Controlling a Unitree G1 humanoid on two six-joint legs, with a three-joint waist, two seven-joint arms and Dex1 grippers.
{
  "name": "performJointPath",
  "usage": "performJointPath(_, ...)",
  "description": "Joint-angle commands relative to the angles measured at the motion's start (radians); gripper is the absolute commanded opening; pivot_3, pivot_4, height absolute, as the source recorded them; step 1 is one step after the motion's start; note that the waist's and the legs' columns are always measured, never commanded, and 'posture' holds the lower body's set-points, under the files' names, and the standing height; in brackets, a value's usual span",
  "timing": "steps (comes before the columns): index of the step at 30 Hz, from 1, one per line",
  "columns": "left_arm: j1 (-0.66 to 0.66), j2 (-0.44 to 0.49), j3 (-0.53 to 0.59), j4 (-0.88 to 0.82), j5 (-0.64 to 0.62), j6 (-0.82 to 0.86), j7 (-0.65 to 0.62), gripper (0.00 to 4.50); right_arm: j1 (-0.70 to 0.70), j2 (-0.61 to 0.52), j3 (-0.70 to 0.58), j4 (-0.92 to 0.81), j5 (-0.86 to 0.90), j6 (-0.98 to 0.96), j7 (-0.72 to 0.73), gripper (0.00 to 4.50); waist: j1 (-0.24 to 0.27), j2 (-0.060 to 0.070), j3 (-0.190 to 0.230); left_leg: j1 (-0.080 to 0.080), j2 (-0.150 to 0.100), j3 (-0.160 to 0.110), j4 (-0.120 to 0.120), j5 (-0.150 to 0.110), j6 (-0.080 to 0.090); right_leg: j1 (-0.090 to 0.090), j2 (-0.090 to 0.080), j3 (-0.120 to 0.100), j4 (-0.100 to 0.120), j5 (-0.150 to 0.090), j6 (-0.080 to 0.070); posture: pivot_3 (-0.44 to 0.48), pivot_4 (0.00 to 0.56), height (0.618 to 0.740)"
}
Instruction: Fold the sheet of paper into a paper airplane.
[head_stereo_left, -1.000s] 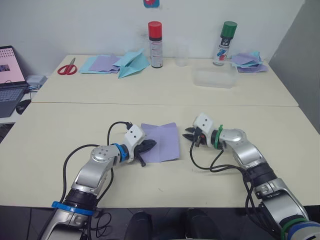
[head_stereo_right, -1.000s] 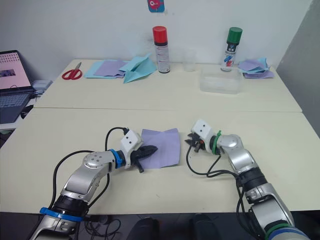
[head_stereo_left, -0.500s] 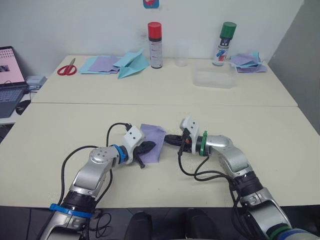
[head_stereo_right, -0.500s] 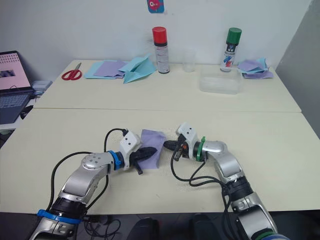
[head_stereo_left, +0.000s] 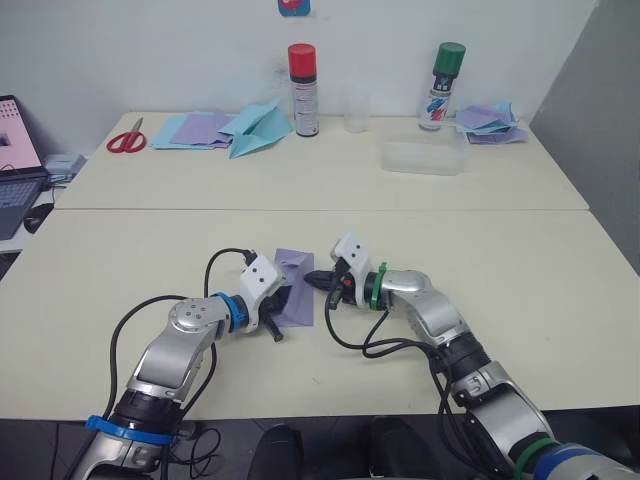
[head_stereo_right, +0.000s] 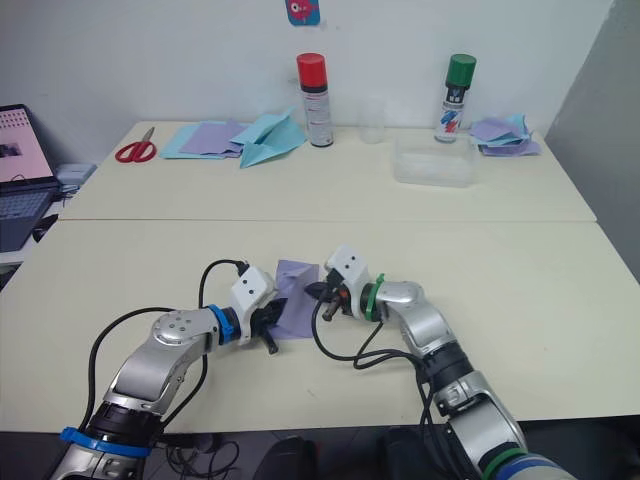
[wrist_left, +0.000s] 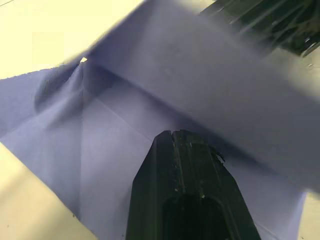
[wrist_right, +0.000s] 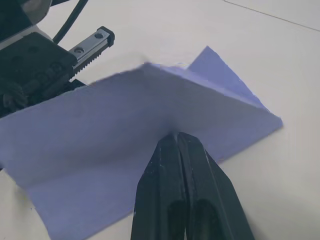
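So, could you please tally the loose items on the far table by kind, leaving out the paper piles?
Spray cans: 2, red-capped and green-capped
Red-handled scissors: 1
Light-blue paper airplane: 1
Clear plastic tub: 1
Clear plastic cup: 1
Total: 6

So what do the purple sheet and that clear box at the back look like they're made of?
The sheet of paper looks like thin matte paper: it holds sharp creases and its raised half bends softly. The clear box seems to be translucent plastic, since the table shows faintly through its walls; glass can't be ruled out.
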Motion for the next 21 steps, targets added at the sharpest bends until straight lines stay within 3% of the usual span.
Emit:
performJointPath(1,0.043,0.034,-0.006,0.024,0.023,0.049,0.006,0.00,-0.019,0.017,0.024,0.026,-0.026,-0.067,0.011,0.02,-0.003,0.000,0.000,0.000,0.000,0.000,0.000,0.000,0.000,0.000,0.000,0.000,0.000,0.000,0.000,0.000,0.150,0.740)
performJointPath(13,0.073,0.140,0.081,-0.003,0.002,0.050,-0.009,0.00,-0.036,-0.014,0.178,0.158,-0.221,-0.213,0.055,0.02,-0.024,0.000,-0.002,0.002,0.001,-0.001,-0.001,0.000,0.000,0.000,0.001,0.000,0.001,-0.001,-0.002,0.000,0.150,0.740)
performJointPath(18,0.093,0.232,0.194,-0.110,-0.060,0.065,-0.040,0.00,-0.042,-0.017,0.176,0.172,-0.238,-0.222,0.066,0.02,-0.026,0.000,-0.002,0.003,0.001,-0.002,-0.003,0.000,0.000,0.000,0.001,0.000,0.001,-0.002,-0.005,0.000,0.150,0.740)
performJointPath(21,0.097,0.211,0.235,-0.210,-0.129,0.101,-0.034,0.00,-0.041,-0.014,0.169,0.173,-0.233,-0.216,0.072,0.02,-0.022,0.000,-0.002,0.002,0.003,-0.002,-0.004,0.000,0.000,0.000,0.000,-0.001,0.000,-0.002,-0.005,0.000,0.150,0.740)
